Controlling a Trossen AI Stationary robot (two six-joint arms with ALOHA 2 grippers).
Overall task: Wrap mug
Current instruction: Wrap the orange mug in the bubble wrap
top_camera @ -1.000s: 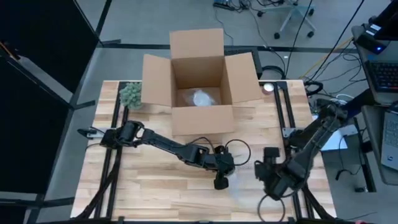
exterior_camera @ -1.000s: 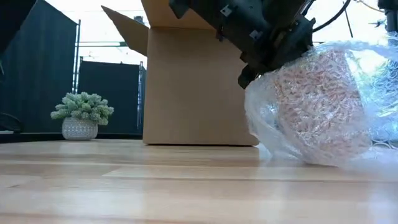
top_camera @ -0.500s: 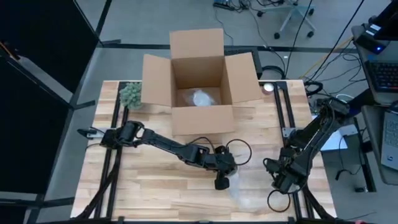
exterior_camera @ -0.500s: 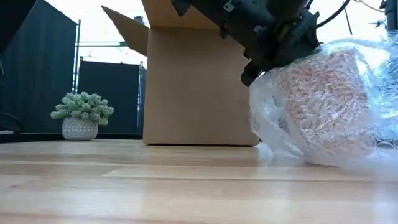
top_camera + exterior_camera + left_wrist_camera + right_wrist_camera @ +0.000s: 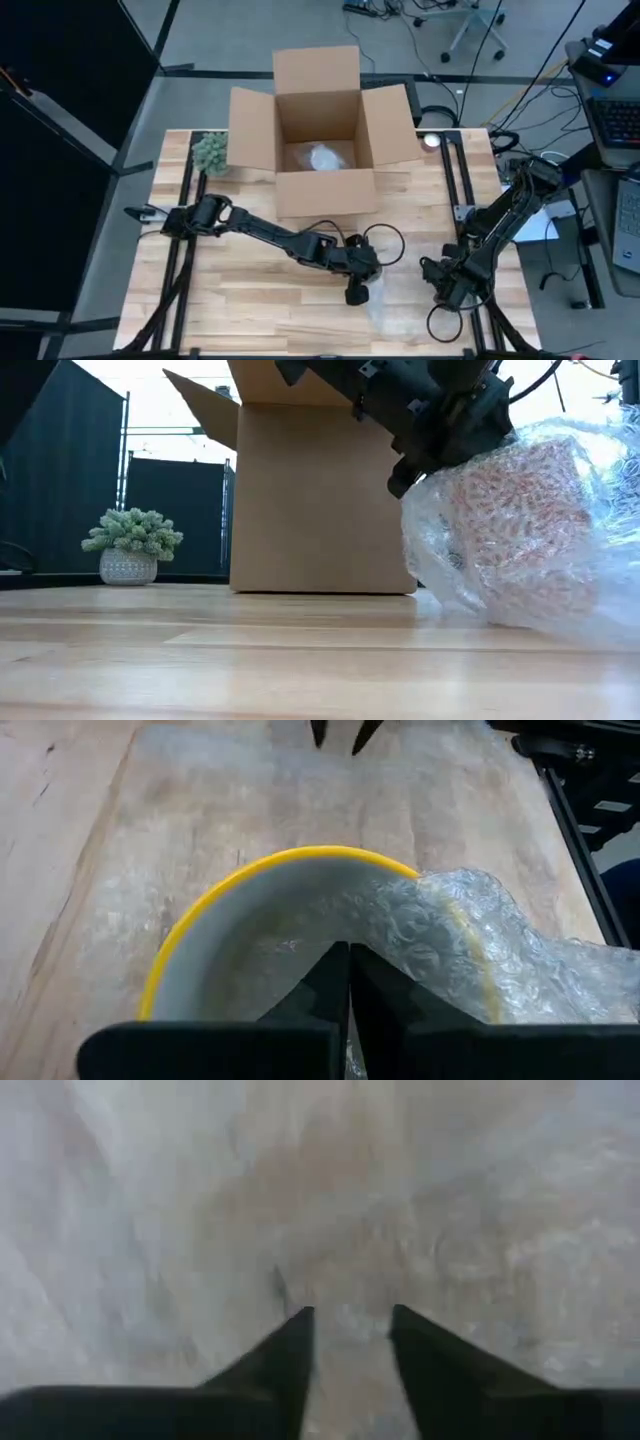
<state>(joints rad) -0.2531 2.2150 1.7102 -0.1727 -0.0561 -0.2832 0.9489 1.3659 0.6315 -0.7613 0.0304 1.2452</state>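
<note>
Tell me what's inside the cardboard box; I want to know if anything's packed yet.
From above, the open cardboard box holds one pale, whitish bundle on its floor, apparently something wrapped. What the wrapping covers cannot be seen. The low view shows only the box's outer wall.

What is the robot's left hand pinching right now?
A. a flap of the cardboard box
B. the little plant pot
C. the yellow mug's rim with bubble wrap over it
C: in the left wrist view the left hand is shut on the yellow mug rim, with bubble wrap draped over it.
</note>
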